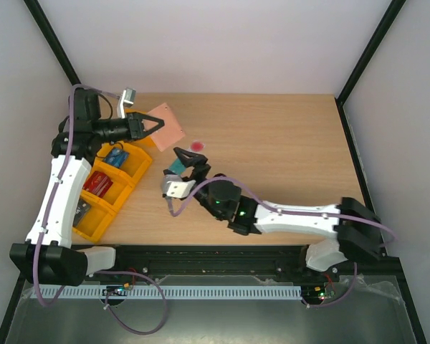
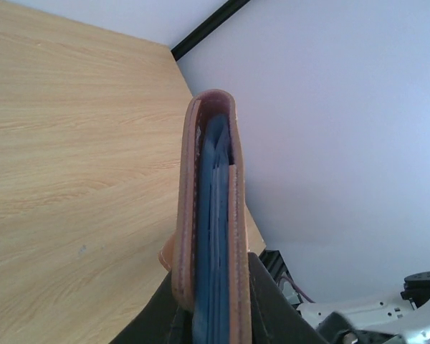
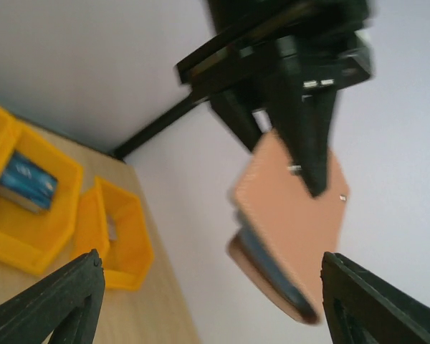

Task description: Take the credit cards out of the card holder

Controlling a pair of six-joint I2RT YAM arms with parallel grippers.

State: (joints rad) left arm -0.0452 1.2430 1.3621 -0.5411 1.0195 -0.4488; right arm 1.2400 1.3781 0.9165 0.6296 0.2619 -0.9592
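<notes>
My left gripper (image 1: pixel 145 125) is shut on the reddish-brown card holder (image 1: pixel 165 127) and holds it in the air above the table's far left. In the left wrist view the holder (image 2: pixel 211 215) stands edge-on between my fingers (image 2: pixel 272 301), its grey-blue inside showing. My right gripper (image 1: pixel 188 159) is open and empty, just near-right of the holder. In the right wrist view its jaws (image 3: pixel 209 265) stand wide apart, facing the holder (image 3: pixel 294 215). A teal-green card (image 1: pixel 175 167) lies on the table beside the right gripper. A pale card with a red round mark (image 1: pixel 198 145) lies just beyond it.
Orange plastic bins (image 1: pixel 107 190) holding small blue and red items stand along the table's left side, under the left arm. They also show in the right wrist view (image 3: pixel 29 215). The black frame posts rise at the far corners.
</notes>
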